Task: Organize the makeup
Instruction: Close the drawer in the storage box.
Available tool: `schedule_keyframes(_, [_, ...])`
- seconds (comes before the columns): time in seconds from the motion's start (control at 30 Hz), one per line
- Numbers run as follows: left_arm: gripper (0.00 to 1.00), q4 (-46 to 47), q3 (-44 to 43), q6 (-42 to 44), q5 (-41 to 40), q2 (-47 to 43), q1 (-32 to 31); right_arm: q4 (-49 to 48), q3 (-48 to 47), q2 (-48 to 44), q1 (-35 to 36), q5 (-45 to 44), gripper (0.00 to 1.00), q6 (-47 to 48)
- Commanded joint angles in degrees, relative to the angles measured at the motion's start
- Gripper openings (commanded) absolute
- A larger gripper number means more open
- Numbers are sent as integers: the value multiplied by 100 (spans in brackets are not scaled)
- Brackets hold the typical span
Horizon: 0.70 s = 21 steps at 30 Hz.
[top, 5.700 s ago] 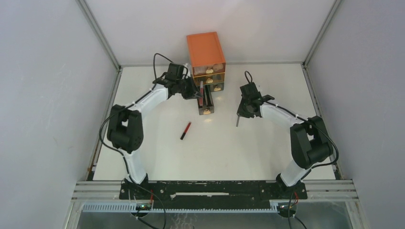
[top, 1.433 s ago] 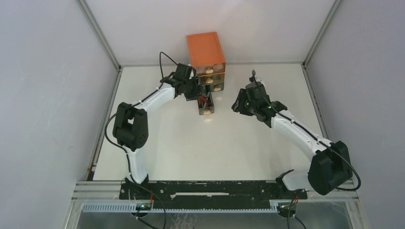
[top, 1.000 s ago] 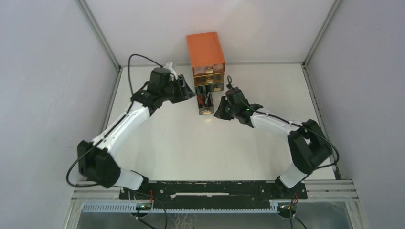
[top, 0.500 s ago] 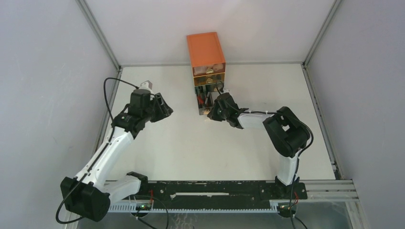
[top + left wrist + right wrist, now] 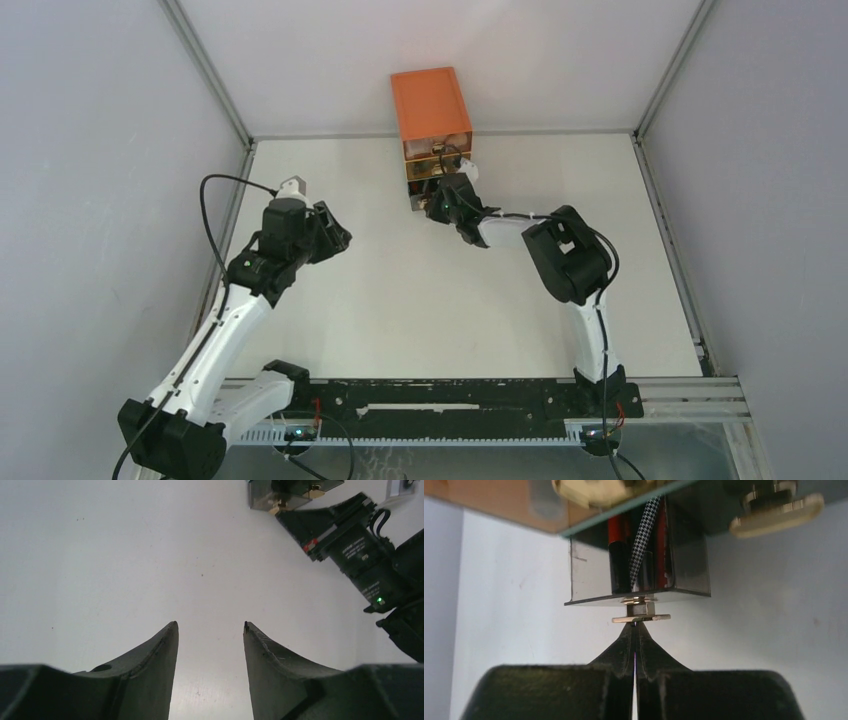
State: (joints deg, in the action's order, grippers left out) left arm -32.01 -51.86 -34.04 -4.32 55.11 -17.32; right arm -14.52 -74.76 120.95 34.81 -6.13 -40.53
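Now butts shut, empty right gripper (image 5: 636, 630) against drawer knob (image 5: 641, 618), mid-frame; aligns with pencils (image 5: 620, 565), lengthwise straight up-frame into chest (image 5: 430, 100); leaves left gripper (image 5: 335, 235) open, well apart, left.

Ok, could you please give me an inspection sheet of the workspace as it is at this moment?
surface: white table, no loose items seen on it.
job's things: red and black pencils inside the partly open bottom drawer of the orange chest.
clutter: nothing seen.
grippers: left gripper, jaws open, empty, above bare table; right gripper, jaws shut, tips at the drawer's knob.
cables: black cable loops off the left arm.
surroundings: grey walls on three sides.
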Motion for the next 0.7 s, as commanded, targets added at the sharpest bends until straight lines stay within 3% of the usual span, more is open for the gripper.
schedule_keyframes(0.0, [55, -27, 121, 97, -220, -161, 46, -834, -615, 400, -163, 16, 0, -232])
schedule_keyframes(0.43, [55, -78, 121, 153, -333, -153, 51, -1467, -629, 502, -53, -265, 0, -229])
schedule_keyframes(0.53, [55, -50, 133, 170, -329, -157, 53, -1429, -245, 53, -49, -161, 1, -284])
schedule_keyframes(0.67, [55, -39, 93, 221, -397, -236, 47, -882, 473, -1113, 50, -389, 13, 192])
